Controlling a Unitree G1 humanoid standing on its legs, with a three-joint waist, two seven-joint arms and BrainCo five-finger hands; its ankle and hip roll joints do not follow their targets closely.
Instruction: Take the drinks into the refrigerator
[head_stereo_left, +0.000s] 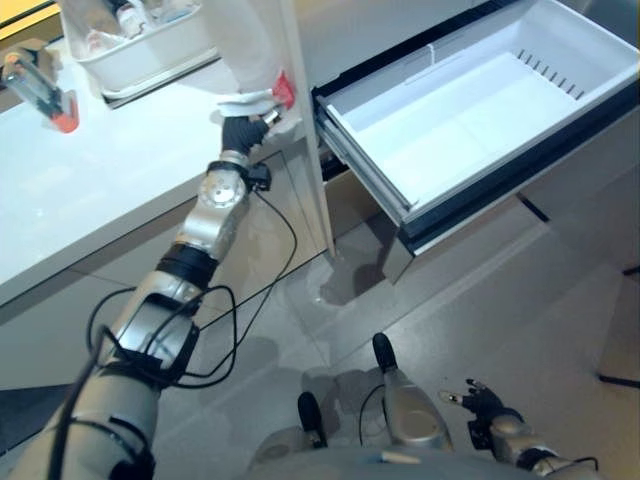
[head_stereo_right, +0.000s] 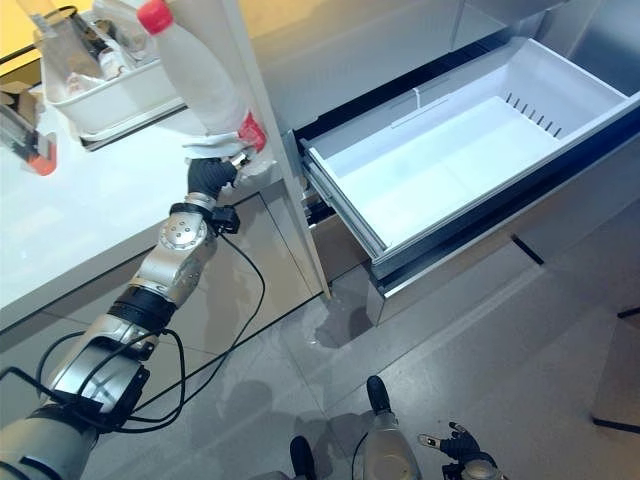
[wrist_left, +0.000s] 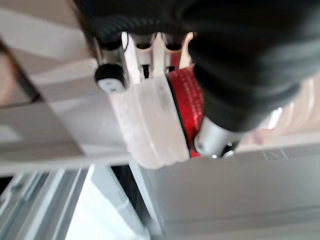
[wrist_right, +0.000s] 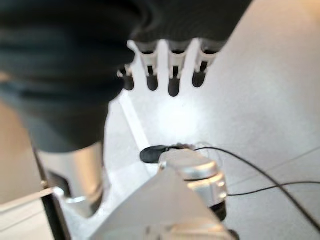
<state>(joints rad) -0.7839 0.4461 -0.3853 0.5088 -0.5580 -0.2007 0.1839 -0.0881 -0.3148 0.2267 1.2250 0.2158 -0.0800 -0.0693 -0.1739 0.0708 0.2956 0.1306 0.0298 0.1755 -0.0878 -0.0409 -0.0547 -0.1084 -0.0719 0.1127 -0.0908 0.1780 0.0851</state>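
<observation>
Left hand (head_stereo_right: 222, 160) is clamping the white translucent plastic bottle with the red label band and red cap (head_stereo_right: 195, 60) — fingers and thumb curled round the lower body, near the red band, as the left wrist view is showing. Bottle is riding tilted above the edge of the white countertop (head_stereo_right: 70, 230), cap pointing up and away, close to the white plastic basket of other items (head_stereo_right: 110, 100) sitting on that counter. Right hand (head_stereo_left: 485, 405) is hanging low beside the body with fingers relaxed and spread, holding nothing.

The white pull-out refrigerator drawer (head_stereo_right: 440, 150) is standing open and bare to the robot's right, well apart from the bottle. So the drink is in hand but not yet over the drawer.

Risks from here, as I'm judging it:
- Grip is sitting low on a tall bottle, so the top-heavy end is likely to swing or slip during the sweep across.
- The white vertical panel edge (head_stereo_right: 265, 150) between counter and drawer is lying right beside the hand — a straight lateral move could be clipping the bottle or wrist on it.
- Cap end is passing near the basket; a lift that's too shallow could nudge it.
- Releasing the bottle tilted and high over the drawer could have it bouncing or rolling against the drawer wall.
</observation>
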